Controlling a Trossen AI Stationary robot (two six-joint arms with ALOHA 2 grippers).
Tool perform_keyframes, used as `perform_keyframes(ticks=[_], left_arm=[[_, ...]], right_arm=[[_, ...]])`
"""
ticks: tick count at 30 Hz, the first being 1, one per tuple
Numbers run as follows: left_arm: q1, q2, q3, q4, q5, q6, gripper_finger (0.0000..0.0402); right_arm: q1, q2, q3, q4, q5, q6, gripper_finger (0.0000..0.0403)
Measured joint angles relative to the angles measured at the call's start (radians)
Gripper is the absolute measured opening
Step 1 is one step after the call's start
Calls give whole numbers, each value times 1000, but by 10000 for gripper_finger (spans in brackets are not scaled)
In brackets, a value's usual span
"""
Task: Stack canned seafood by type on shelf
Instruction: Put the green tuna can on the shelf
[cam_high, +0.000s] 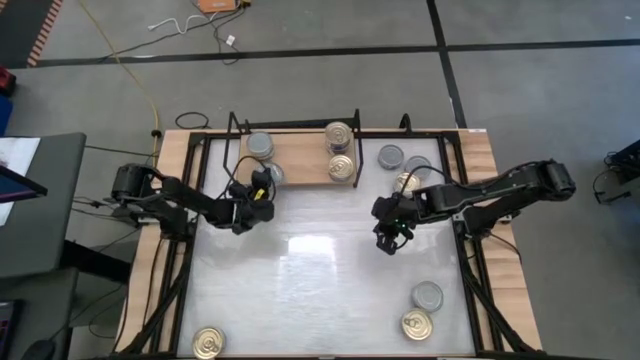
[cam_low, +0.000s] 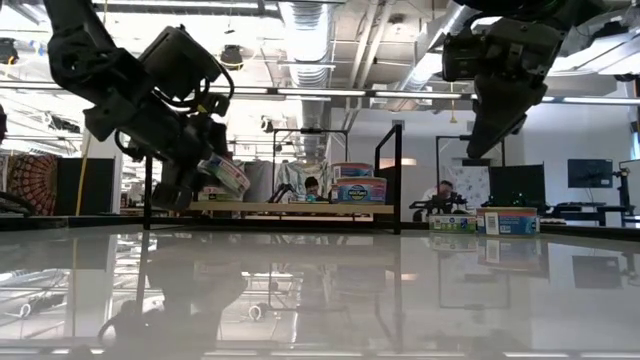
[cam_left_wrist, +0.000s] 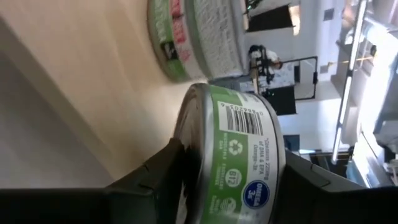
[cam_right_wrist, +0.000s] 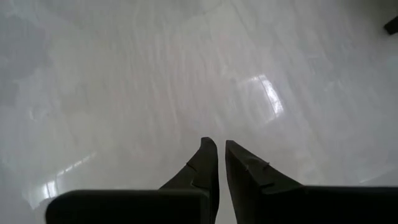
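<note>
The shelf (cam_high: 300, 158) is a wooden board in a black wire frame at the table's far middle. On it stand a stack of grey-topped cans (cam_high: 260, 147), a stack of gold-topped cans (cam_high: 339, 135) (cam_high: 341, 168) and a single gold-topped can. My left gripper (cam_high: 262, 188) is at the shelf's near left corner, shut on a green-labelled can (cam_left_wrist: 242, 155). My right gripper (cam_high: 389, 243) hangs shut above the bare tabletop right of centre, holding nothing. My left gripper pinches the green-labelled can between its two fingers, one finger (cam_left_wrist: 168, 168) on one flat end face and the other (cam_left_wrist: 298, 180) on the opposite face. The fingers reach in roughly level from the table's left. The can (cam_low: 224, 175) sits tilted on edge, clear of the shelf board.
Loose cans lie right of the shelf (cam_high: 390, 156) (cam_high: 418, 168) (cam_high: 405, 182), two near the table's near right corner (cam_high: 428, 296) (cam_high: 417, 324), and one at the near left corner (cam_high: 208, 343). The white tabletop (cam_high: 320, 290) between them is bare.
</note>
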Motion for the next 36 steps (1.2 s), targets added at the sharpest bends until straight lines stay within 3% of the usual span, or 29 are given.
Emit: perform_keyframes(ticks=[10, 22, 29, 36], left_arm=[[35, 0, 0, -161, 26, -167, 195], [85, 0, 28, -170, -30, -157, 196], [88, 0, 39, -172, -30, -146, 196], [88, 0, 39, -171, -5, -162, 197]], right_arm=[[0, 0, 0, 0, -2, -32, 59], [-2, 0, 0, 0, -12, -40, 59], [-63, 1, 0, 86, -146, -96, 59], [-190, 2, -63, 489, -440, -56, 59]])
